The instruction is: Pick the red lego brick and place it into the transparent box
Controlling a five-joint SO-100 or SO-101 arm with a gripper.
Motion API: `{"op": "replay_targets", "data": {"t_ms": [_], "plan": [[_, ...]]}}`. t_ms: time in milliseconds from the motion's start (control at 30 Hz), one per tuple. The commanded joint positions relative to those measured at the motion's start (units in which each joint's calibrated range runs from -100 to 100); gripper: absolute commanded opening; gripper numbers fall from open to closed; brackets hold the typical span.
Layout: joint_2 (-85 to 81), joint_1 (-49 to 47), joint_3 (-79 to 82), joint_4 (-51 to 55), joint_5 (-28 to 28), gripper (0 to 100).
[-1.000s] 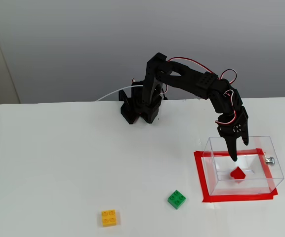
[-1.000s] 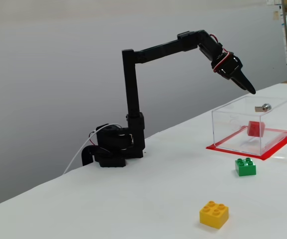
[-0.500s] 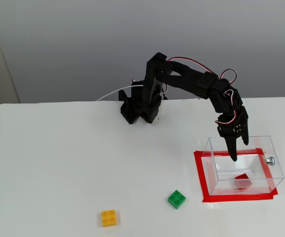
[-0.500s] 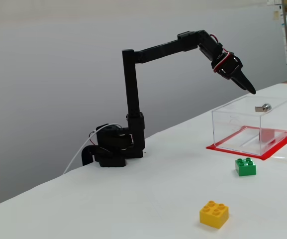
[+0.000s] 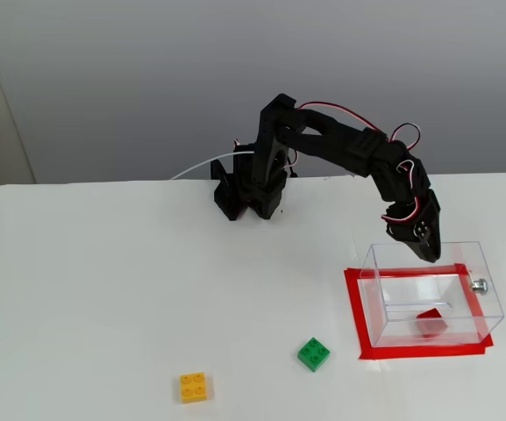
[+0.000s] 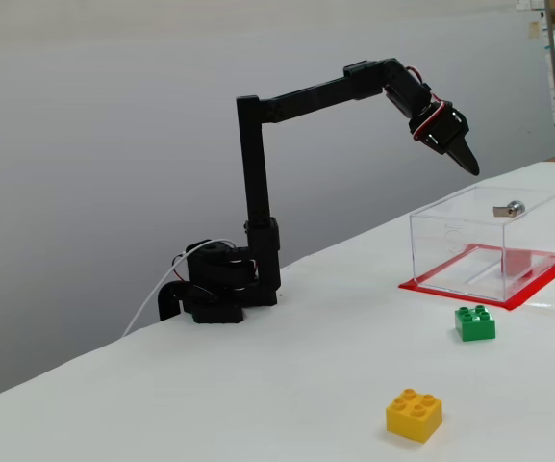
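The red lego brick [image 5: 431,322] lies tilted on the floor of the transparent box [image 5: 384,289]; in a fixed view it shows through the clear wall [image 6: 517,264] of the box [image 6: 441,241]. My black gripper [image 5: 430,257] hangs above the box's far rim, its fingers together and empty. In a fixed view it [image 6: 470,168] points down, well above the box's open top.
The box stands inside a red tape rectangle [image 5: 356,324]. A green brick [image 5: 314,354] lies in front of the box and a yellow brick [image 5: 193,387] further left; both show in a fixed view [image 6: 474,323] [image 6: 414,415]. The arm's base [image 5: 248,189] stands at the table's back.
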Motion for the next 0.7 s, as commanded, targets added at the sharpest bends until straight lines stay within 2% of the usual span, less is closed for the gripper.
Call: {"op": "replay_targets", "data": {"t_ms": [0,200,433,667], "plan": [[-1.18,1.07,-2.76,0.05,0.34,2],[-4.66,3.88,-4.11,0.66,0.50,2],[-11.88,11.05,-4.11,0.66,7.39,2],[-19.94,19.63,-3.30,1.88,7.76,2]]}}
